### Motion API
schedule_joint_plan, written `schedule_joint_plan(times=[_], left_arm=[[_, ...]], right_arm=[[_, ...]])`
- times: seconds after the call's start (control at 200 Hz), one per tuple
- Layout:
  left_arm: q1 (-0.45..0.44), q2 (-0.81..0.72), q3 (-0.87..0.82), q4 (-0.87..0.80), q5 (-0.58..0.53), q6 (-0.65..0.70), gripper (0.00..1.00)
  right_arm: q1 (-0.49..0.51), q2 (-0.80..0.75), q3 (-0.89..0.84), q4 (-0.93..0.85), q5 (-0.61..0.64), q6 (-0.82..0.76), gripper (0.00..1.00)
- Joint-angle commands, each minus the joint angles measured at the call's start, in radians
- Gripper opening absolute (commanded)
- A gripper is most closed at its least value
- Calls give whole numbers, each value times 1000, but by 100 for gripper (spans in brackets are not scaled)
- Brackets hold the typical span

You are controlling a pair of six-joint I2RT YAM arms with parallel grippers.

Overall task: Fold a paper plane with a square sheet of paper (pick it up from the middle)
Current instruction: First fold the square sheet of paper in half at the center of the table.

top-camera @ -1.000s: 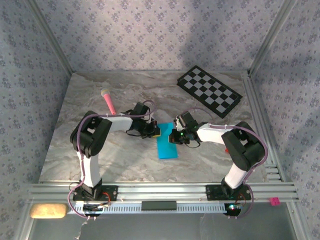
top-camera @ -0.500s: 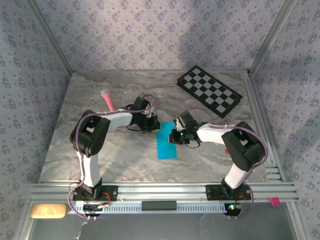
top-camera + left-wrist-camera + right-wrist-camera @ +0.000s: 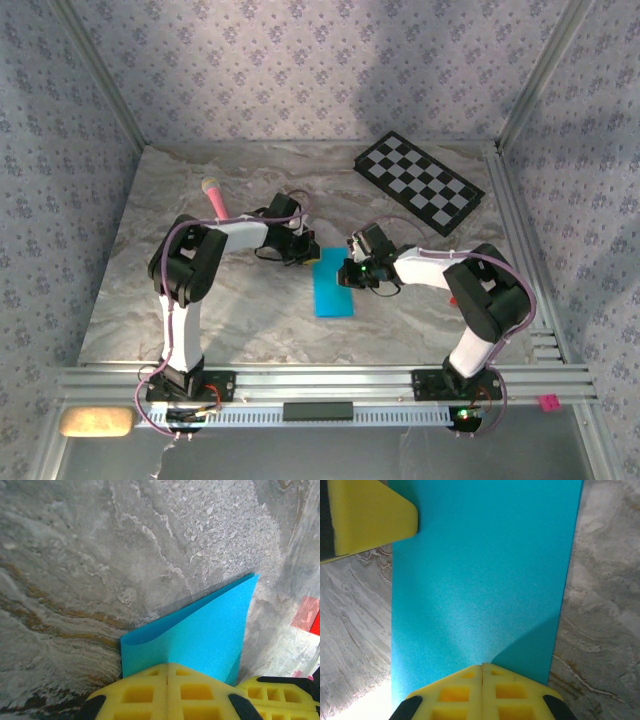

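- Both arms bend at raised elbows and reach inward. The left arm [image 3: 190, 265] sends its forearm rightward and the right arm [image 3: 490, 290] sends its forearm leftward, so the wrists nearly meet near the middle of the tabletop [image 3: 200, 320].
- The left gripper [image 3: 167, 685] is closed, its yellow fingertips pressed together against one edge of the square sheet of paper [image 3: 333, 285]. We cannot tell whether it pinches a layer or only touches it.
- The right gripper [image 3: 482, 682] is closed too, its tips set on the flat paper near the middle of its width.
- The sheet lies near the middle of the tabletop, folded into a long narrow rectangle. From the left wrist we see its upper layer lifted, with a soft rounded fold.
- We count two arms, two grippers, one blue sheet, one checkerboard [image 3: 420, 182] at the far right corner and one pink stick [image 3: 217, 203] toward the far left corner.
- From above, the sheet's far end shows between the wrists. A red patch [image 3: 306, 614] is cut off and blurred — we cannot name it.
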Motion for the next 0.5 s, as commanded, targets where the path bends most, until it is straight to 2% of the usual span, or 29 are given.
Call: schedule_joint_plan(times=[0.0, 0.495], left_arm=[[23, 30, 21, -20, -80, -13, 5], [51, 33, 25, 43, -163, -125, 4]], right_arm=[[5, 65, -72, -177, 115, -5, 0], [-2, 57, -82, -186, 108, -23, 0]])
